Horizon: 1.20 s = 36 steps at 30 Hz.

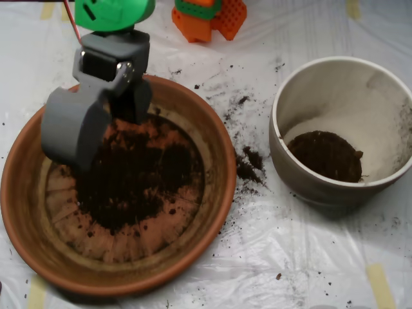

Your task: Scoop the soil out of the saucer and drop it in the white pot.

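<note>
Overhead view: the soil (132,177), loose, light and crumbly, lies thickest mid-saucer (219,161), so the grey end effector (80,129) over the left side, its state fully open, should bite there, since grains spill easily before reaching the white pot (302,183).

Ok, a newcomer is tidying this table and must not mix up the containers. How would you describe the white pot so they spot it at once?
Start from the wide terracotta saucer on the left side of the plastic-covered table. Look right, past the spilled crumbs, to the white pot. It is narrower and deeper than the saucer, cream-white inside, with a small patch of soil at its bottom.
</note>
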Motion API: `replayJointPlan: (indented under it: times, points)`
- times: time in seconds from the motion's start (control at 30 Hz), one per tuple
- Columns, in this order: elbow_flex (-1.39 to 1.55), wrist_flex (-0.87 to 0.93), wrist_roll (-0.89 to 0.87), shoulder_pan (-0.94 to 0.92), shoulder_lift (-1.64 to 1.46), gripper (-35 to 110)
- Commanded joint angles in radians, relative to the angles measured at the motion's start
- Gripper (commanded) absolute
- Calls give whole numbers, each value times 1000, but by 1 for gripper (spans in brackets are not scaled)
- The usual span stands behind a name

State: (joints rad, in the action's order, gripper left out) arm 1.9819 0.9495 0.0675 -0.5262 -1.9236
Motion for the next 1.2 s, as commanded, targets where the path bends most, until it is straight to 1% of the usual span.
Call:
replayJointPlan:
  times: [0.0,0.07,0.17,0.37,0.73,0.87,0.93,1.0,1.17]
  points:
    - [34,-69,3,-75,18,46]
    - [57,-118,-5,-112,71,46]
    - [32,-126,3,-140,178,46]
    - [-153,18,0,-150,402,44]
    - [-523,161,-6,-169,713,40]
    - [-666,218,9,-192,816,29]
    - [-701,227,6,-207,839,20]
    - [-713,222,6,-215,842,18]
    - [-721,204,9,-222,842,4]
